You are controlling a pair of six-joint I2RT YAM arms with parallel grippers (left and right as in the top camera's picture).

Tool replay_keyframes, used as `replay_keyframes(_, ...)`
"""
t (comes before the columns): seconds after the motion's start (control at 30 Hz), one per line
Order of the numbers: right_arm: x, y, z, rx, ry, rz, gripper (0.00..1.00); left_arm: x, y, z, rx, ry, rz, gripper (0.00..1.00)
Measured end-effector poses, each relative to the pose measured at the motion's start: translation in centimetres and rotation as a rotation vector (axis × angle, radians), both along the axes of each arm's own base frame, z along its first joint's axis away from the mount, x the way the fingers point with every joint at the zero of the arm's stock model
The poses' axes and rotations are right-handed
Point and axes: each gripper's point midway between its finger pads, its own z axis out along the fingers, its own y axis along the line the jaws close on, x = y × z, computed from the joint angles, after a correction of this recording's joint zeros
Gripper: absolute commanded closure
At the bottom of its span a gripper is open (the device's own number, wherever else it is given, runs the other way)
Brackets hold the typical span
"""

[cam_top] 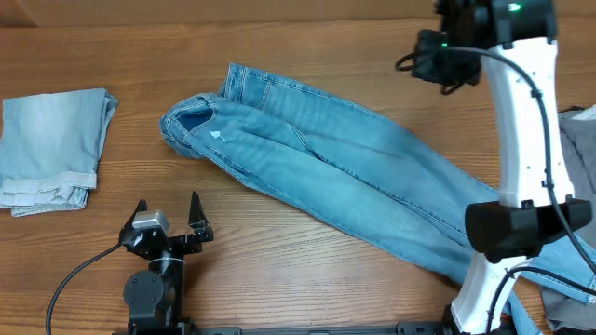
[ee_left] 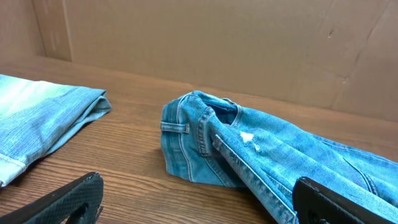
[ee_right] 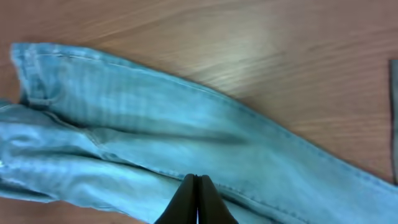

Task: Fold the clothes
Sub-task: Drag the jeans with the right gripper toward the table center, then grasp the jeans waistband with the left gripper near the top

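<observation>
Overhead view: 1 long pair of light-blue denim jeans (cam_top: 335, 158) is found laid diagonally across the brown wooden table (cam_top: 307, 279). The waistband lies toward the upper left. The legs run down to the right and are partly hidden by the white right arm. The 2 legs are laid side by side, with the lengthwise fold judged not yet made; no crosswise fold is seen. 1 folded piece of paler denim (cam_top: 51, 154) is set well apart at the left edge, presumably as finished work. Grey cloth (cam_top: 579, 140) is noted at the right edge, partly cut off.

The left gripper (cam_top: 168, 205) is held low near the front edge, apart from the jeans, with its jaws spread wide and empty. Its wrist camera is faced toward the waistband, a placing suited to an approach. In the right wrist view, the right gripper (ee_right: 198, 186) is poised above the jeans with its fingers pressed together and no cloth between them. Opening is judged necessary before any grasp.
</observation>
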Motion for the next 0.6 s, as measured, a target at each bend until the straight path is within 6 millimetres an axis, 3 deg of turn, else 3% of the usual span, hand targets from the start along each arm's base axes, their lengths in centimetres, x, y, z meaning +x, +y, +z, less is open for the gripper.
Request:
replay_keyframes(0.1,-0.4,-1.7,-1.5,0.007,0.058,-0.047,0.96,0.0,0.0,0.0,0.000,0.000,0.000,0.00)
replay_keyframes(0.23,-2.3,-1.9,-7.3,-0.004,0.247,-0.054,0.96,0.0,0.0,0.0,0.000,0.000,0.000,0.00)
replay_keyframes(0.3,-3.0,-1.9,-11.3,-0.006,0.328,-0.074,0.96,0.1,-0.3,0.9,-0.001,-0.035,-0.016,0.00)
replay_keyframes(0.37,-4.0,-1.9,-15.0,-0.003,0.392,-0.104,0.96,0.1,-2.1,2.5,-0.005,-0.100,-0.120,0.00)
replay_keyframes(0.47,-4.9,-1.9,-18.9,0.000,0.430,-0.125,0.96,-0.6,-4.0,2.3,-0.049,-0.011,-0.229,0.00)
replay_keyframes(0.5,-5.1,-1.8,-20.4,0.004,0.436,-0.129,0.96,-1.0,-4.3,3.4,-0.055,0.008,-0.243,0.00)
replay_keyframes(0.53,-5.2,-1.8,-21.0,0.007,0.434,-0.132,0.96,-1.4,-4.5,5.9,-0.058,0.003,-0.257,0.00)
replay_keyframes(0.6,-4.8,-1.6,-21.6,0.011,0.413,-0.129,0.96,-1.6,-4.8,8.8,-0.069,0.070,-0.270,0.00)
